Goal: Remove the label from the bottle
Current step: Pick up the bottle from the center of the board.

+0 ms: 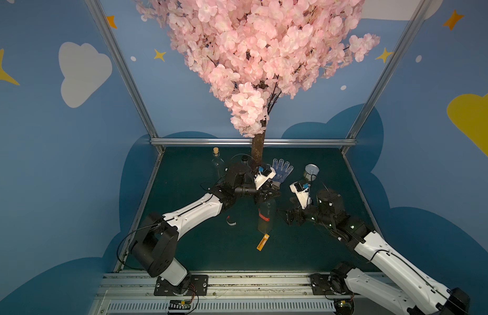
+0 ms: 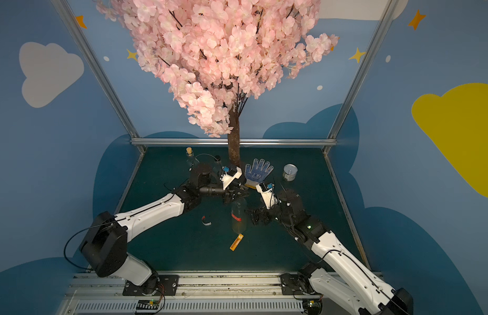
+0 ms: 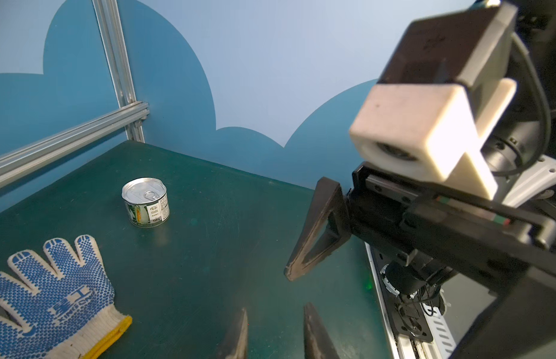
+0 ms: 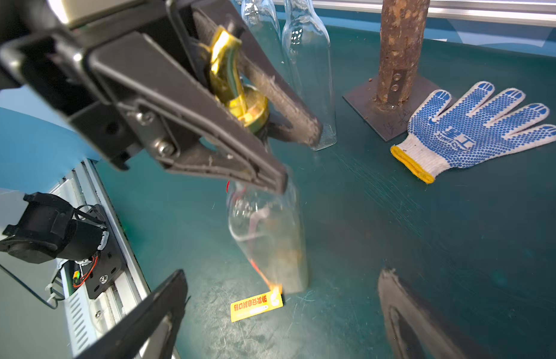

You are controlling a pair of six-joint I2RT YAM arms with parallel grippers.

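A clear bottle with a gold cap stands mid-table, its base by the mat, blurred in the right wrist view. My left gripper is shut on the cap and neck. A red label stays on the bottle's side. An orange label strip lies on the mat with one end at the bottle's base. My right gripper is open beside the bottle's lower half, touching nothing.
A torn red-and-white label scrap lies left of the bottle. Behind are a dotted blue glove, a tin can, empty glass bottles and the tree trunk on its plate.
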